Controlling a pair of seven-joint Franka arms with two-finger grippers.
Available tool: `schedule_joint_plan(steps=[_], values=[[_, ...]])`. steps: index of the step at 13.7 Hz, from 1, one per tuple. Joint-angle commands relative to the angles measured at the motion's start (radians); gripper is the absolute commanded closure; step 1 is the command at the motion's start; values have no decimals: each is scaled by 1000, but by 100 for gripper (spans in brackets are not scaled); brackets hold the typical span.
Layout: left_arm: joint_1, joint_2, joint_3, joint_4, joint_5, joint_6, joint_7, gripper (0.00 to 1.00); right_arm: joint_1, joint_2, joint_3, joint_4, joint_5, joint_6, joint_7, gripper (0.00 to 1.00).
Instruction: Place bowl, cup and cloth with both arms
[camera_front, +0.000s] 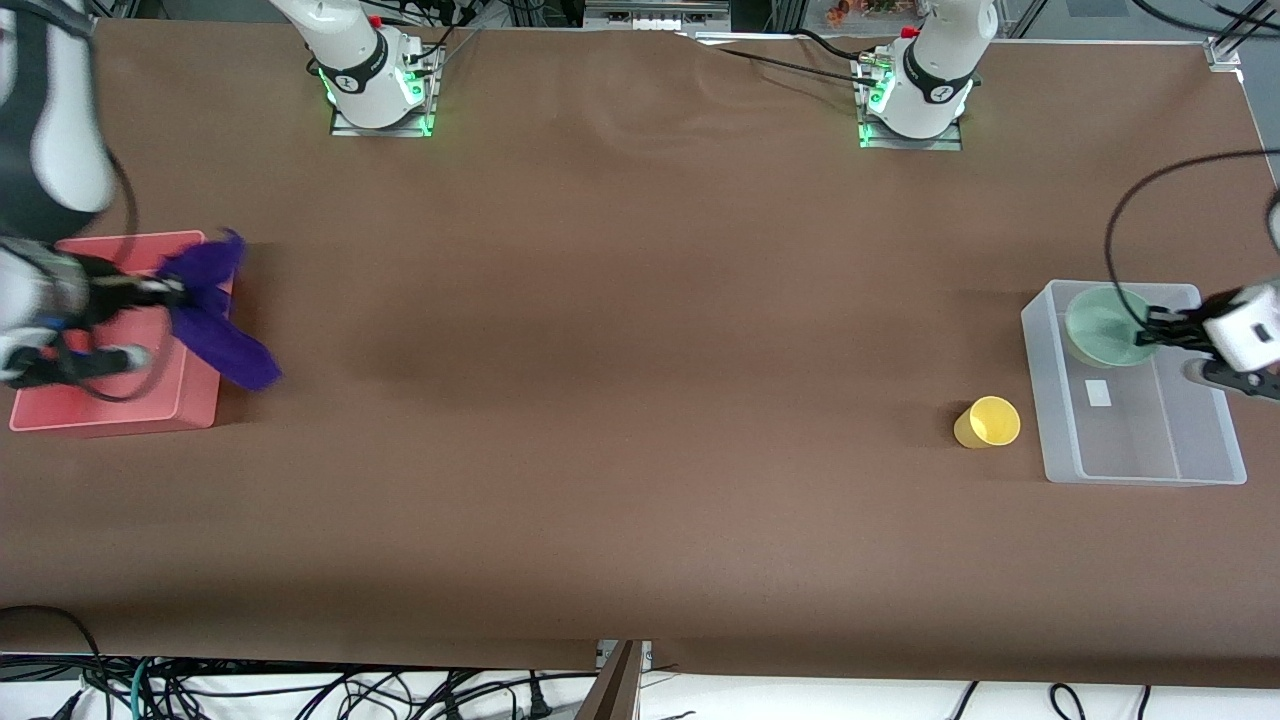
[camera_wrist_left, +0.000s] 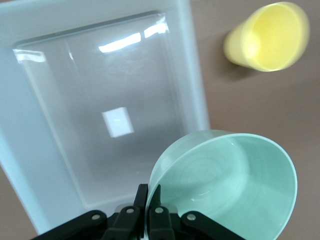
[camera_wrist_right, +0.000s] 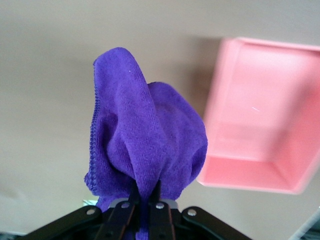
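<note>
My left gripper (camera_front: 1150, 328) is shut on the rim of the mint-green bowl (camera_front: 1105, 326) and holds it over the clear plastic bin (camera_front: 1060, 400); in the left wrist view the fingers pinch the bowl (camera_wrist_left: 230, 185) above the bin (camera_wrist_left: 30, 150). The yellow cup (camera_front: 987, 422) stands upright on the table beside the bin; it also shows in the left wrist view (camera_wrist_left: 267, 37). My right gripper (camera_front: 178, 290) is shut on the purple cloth (camera_front: 215, 325), which hangs over the pink bin's (camera_front: 150, 395) edge. The cloth (camera_wrist_right: 145, 145) bunches above the shut fingers.
The pink bin (camera_wrist_right: 260, 125) sits at the right arm's end of the table, the clear bin at the left arm's end. Brown table cover (camera_front: 620, 350) spans between them. Cables hang at the table's front edge.
</note>
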Motion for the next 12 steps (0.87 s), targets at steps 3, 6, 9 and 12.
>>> schedule_joint_plan(steps=[3,6,9,12], values=[[73,249,-14,151,6,161,127,100,-41,17,-176,-63,-22,86,-289,100],[71,246,-16,152,6,157,129,2,-92,22,-194,-185,-19,222,-353,100],[58,166,-40,158,8,76,115,0,-132,34,-208,-317,-17,397,-429,100],[-3,77,-108,223,22,-68,70,0,-133,68,-266,-405,13,540,-515,100]])
